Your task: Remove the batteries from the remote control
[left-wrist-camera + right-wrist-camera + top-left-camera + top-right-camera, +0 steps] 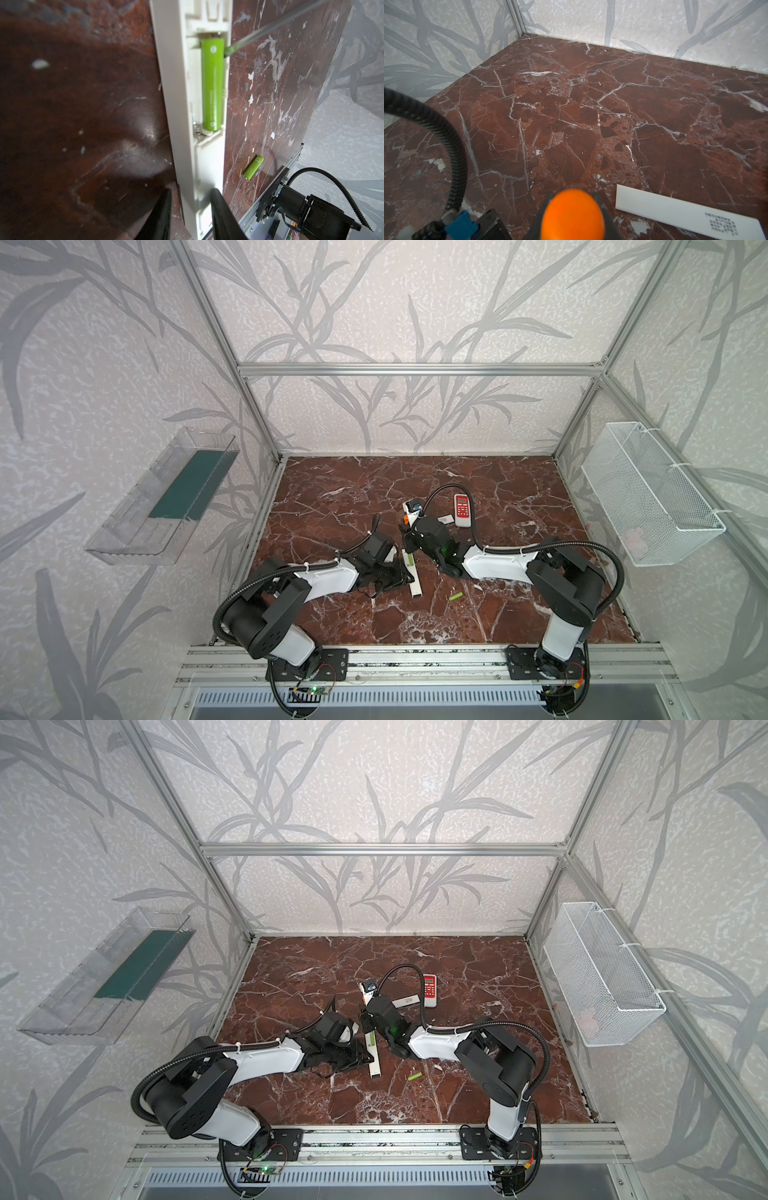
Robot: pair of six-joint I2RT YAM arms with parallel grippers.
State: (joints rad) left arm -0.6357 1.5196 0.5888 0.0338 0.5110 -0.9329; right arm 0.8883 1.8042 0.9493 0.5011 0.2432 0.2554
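Partly done: a loose battery (253, 167) lies beside the white remote (178, 104), while a second battery (213, 87) sits in its open bay. The left gripper (191, 216) is part open over the remote; the right gripper (573, 196) grips the screwdriver (572, 216) — tip against that seated battery.

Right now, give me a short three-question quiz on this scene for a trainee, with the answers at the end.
1. True or false: the white remote holds no battery.
2. How many green batteries lie loose on the table?
3. Which hand holds the orange-handled tool?
Key: 1 false, a seated battery is inside. 2 one loose battery. 3 the right hand.
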